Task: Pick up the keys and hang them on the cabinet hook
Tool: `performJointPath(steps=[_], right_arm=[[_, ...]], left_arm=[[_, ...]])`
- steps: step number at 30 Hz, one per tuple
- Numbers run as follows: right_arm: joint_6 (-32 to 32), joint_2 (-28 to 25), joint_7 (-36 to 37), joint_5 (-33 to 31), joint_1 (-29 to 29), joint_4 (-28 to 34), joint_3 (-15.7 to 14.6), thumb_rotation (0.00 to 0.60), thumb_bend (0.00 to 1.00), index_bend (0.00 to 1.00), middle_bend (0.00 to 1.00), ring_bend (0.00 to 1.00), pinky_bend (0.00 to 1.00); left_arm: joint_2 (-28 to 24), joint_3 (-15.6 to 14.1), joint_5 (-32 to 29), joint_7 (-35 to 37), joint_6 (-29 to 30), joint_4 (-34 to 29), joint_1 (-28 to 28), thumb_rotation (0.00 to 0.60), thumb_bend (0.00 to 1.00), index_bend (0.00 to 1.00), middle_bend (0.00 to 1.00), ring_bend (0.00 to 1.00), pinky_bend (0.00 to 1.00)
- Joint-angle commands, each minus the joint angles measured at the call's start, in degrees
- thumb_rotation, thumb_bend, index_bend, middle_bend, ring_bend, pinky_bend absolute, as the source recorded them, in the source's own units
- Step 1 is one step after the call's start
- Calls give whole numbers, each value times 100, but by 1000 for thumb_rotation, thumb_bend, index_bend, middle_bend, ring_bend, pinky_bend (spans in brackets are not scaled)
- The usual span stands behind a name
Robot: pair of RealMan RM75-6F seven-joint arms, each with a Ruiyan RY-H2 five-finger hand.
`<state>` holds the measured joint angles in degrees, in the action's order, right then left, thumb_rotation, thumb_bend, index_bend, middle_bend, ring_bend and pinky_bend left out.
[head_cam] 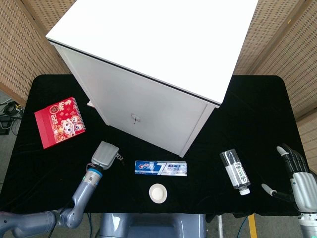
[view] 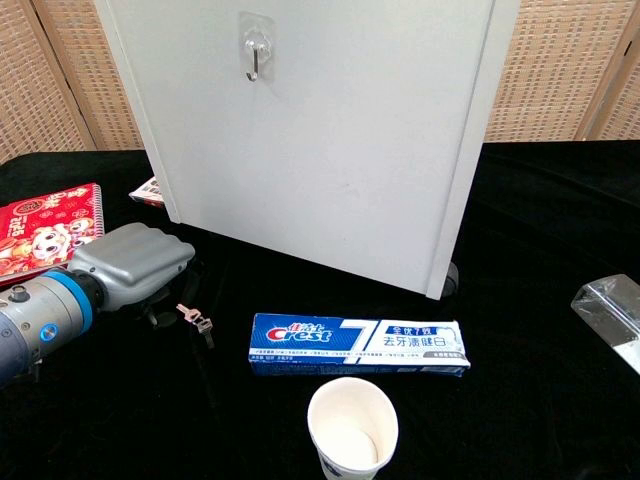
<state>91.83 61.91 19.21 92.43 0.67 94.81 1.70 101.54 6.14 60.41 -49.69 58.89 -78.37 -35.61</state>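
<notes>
The small keys (view: pixel 196 320) lie flat on the black cloth, left of the toothpaste box; in the head view the keys (head_cam: pixel 118 157) peek out just right of my left hand (head_cam: pixel 105 154). From the chest view, my left hand (view: pixel 130 264) hovers low immediately left of the keys, back upward, fingers bent down toward the cloth, holding nothing. The metal hook (view: pixel 256 57) sits high on the white cabinet (view: pixel 320 130) front; the hook (head_cam: pixel 133 118) is bare. My right hand (head_cam: pixel 296 174) hovers above the table's right front corner, fingers spread, empty.
A Crest toothpaste box (view: pixel 357 344) lies right of the keys, with a paper cup (view: pixel 351 428) in front of it. A clear bottle (head_cam: pixel 235 172) lies to the right. A red notebook (head_cam: pixel 60 122) sits at the left, and a small printed item (view: pixel 148 189) by the cabinet's corner.
</notes>
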Motion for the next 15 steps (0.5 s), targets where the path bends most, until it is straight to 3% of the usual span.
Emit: performJointPath(steps=[1, 15], right_arm=[[-11, -6, 20, 7, 4, -5, -3, 600, 89, 0, 0, 0, 0], [-49, -18, 95, -33, 16, -34, 9, 600, 89, 0, 0, 0, 0]], left_arm=[[113, -39, -117, -3, -18, 121, -19, 600, 367, 486, 877, 830, 741], [417, -48, -141, 30, 72, 464, -144, 600, 367, 488, 877, 830, 741]])
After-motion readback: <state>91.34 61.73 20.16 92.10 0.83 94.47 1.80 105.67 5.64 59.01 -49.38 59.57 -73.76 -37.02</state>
